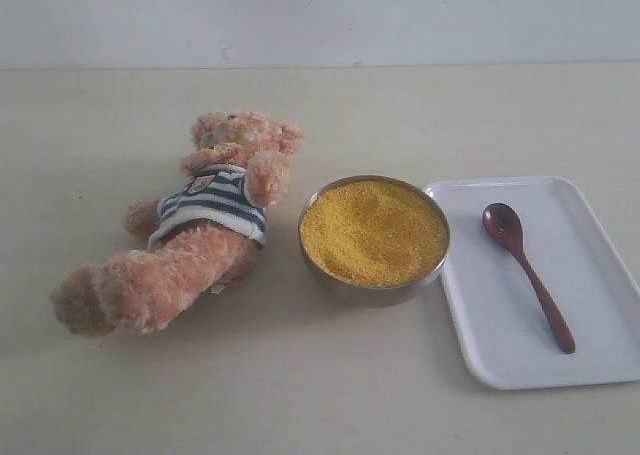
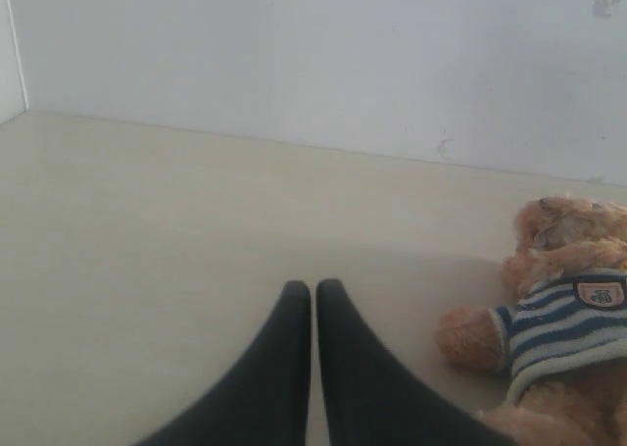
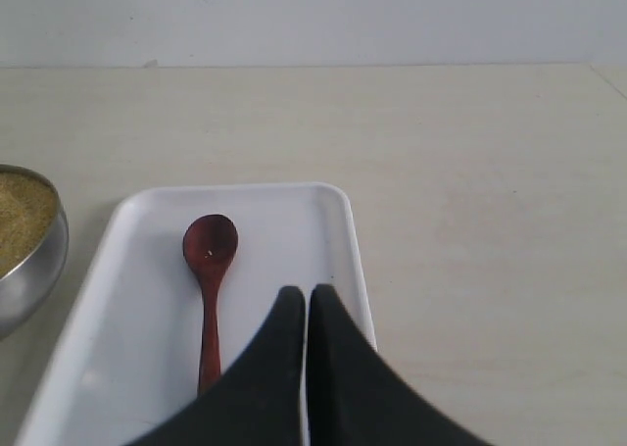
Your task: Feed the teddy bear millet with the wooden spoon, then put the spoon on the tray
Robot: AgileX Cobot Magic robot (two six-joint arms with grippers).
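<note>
Exterior view: pale beige table [image 1: 300, 405], matte, plain white wall [image 1: 320, 15] along the far edge. Even light, soft shadows only.

Teddy bear [image 1: 215, 215] on its back left of centre, head toward the wall, legs toward the near left. Steel bowl [image 1: 372, 293] just beside its arm, filled to the rim with millet [image 1: 372, 230]. Tray [image 1: 600, 245] on the right, its near-left edge right against the bowl; contact not clear. Wooden spoon [image 1: 534, 285] flat on the tray, diagonal, bowl end toward the wall, handle toward the near right.

Left wrist view: left gripper [image 2: 313, 289] well above bare table, pointed at the wall, fingers pressed together, nothing between them. Bear off to one side, well apart from the tips.

Right wrist view: right gripper [image 3: 307, 294] above the tray's near end, jaws together, empty. Spoon handle's end hidden behind one finger; spoon bowl end ahead of the tips, in plain sight.

Open room: wide bare strip between the objects and the wall, bare table in front of everything, more bare table left of the bear and past the tray's outer long edge. Tray's right rim cut by the exterior view's frame edge. Side panel meeting the back wall at a corner, far from the left gripper.
</note>
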